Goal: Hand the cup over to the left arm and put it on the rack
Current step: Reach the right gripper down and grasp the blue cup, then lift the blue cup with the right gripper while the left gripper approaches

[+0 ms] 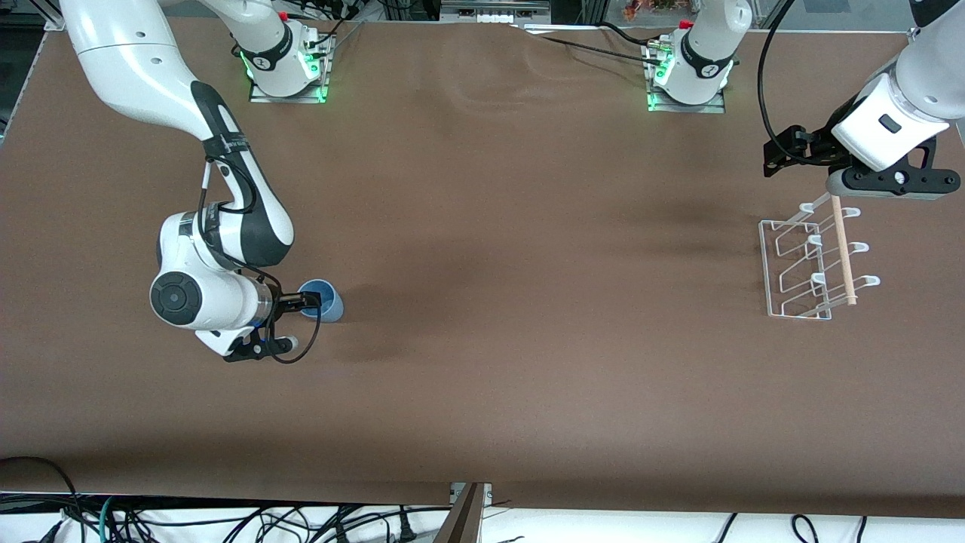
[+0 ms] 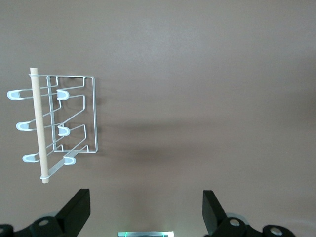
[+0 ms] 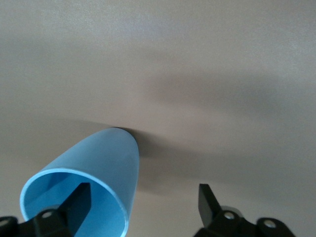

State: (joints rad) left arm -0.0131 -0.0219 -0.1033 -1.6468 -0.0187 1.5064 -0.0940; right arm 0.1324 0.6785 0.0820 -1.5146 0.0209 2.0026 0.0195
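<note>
Barely begun: cup (image 1: 323, 299) standing on the table toward the right arm's end, about nine o'clock from the rack (image 1: 810, 264) and well apart; grasp, handover and racking all left. Right gripper (image 3: 140, 197) spread wide, one finger (image 3: 79, 197) inside the rim, not yet pinching. Left gripper (image 2: 146, 207) waiting open above the rack's twelve-o'clock end, holding nothing.

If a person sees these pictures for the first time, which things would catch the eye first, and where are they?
First the blue cup, standing toward the right arm's end of the table, with the right gripper open at its rim, one finger inside and one outside. Next the white wire rack with its wooden dowel, toward the left arm's end. The left gripper hangs open just above that rack.
</note>
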